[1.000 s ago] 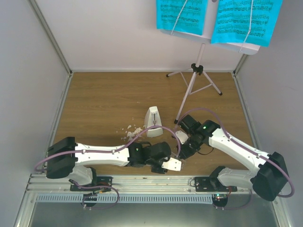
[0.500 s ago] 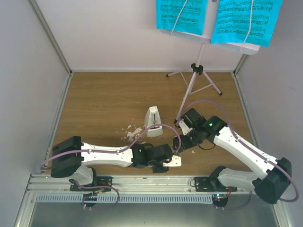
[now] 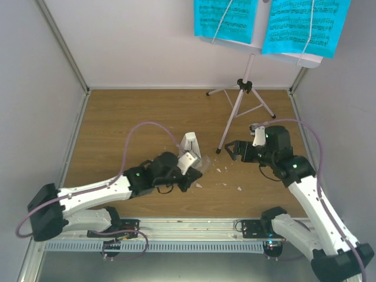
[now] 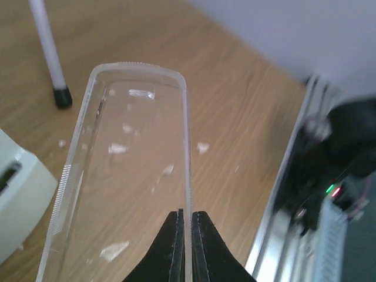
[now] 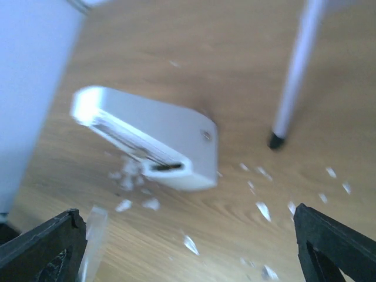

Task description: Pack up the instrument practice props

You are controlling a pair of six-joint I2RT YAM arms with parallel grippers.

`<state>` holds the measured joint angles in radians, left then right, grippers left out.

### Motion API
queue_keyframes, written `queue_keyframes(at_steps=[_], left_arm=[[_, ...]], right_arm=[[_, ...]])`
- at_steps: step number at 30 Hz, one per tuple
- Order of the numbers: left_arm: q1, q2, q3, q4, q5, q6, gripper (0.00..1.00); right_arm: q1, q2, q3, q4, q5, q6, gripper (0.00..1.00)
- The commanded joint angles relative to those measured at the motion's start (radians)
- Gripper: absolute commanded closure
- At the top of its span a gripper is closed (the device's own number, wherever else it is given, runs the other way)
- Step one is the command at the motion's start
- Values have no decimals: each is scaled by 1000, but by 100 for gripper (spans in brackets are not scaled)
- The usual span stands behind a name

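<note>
The left gripper [image 4: 185, 226] has its two black fingertips pressed together on the thin edge of the metronome's clear cover [image 4: 126, 170], which stretches straight ahead of the jaws above the wooden table [image 3: 117, 117]. The small white pyramid metronome [image 3: 189, 144] stands upright just beyond and to the left of those jaws; whether the cover touches its white body cannot be told. White crumbs [image 4: 202, 147] lie on the wood beneath and to the right of the pinched cover.

The right gripper [image 5: 187, 223] hangs with its jaws spread wide and nothing between them. In the right wrist view the metronome lies ahead of the open jaws and a little left of centre, apart from both fingers. One black-tipped leg [image 5: 296, 64] of the pale tripod music stand [image 3: 241, 106] comes down ahead and to the right. More crumbs dot the wood between the fingers.

The stand rises well beyond both grippers at the far edge of the table. Two cyan sheet-music pages [image 3: 226, 20] rest on its desk, far from either set of jaws.
</note>
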<state>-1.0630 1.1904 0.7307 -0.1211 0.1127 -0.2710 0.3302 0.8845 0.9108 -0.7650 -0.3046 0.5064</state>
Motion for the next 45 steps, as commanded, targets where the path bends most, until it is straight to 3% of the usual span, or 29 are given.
queue_keyframes(at_steps=[1,6,14,21,28,34,45], left_arm=[[129,-136,-64,284,235,-267,100],[238,-222,-120,507,525,-428,100],[253,-246,-122,793,715,-594,100],[253,-267,-73,683,683,-506,100],[253,-264,-71,696,667,-507,100],[253,-271,-73,690,641,-497,100],[253,-285,-76,682,635,-485,100]], right_arm=[[-12,-124,-57,340,-219,51,1],[-10,-212,-100,551,-434,58,0],[15,-205,-95,649,-601,70,0],[167,-168,-89,680,-496,93,0],[312,-137,-97,823,-386,134,1],[402,-81,-50,791,-261,79,13],[461,-53,-62,797,-220,82,31]])
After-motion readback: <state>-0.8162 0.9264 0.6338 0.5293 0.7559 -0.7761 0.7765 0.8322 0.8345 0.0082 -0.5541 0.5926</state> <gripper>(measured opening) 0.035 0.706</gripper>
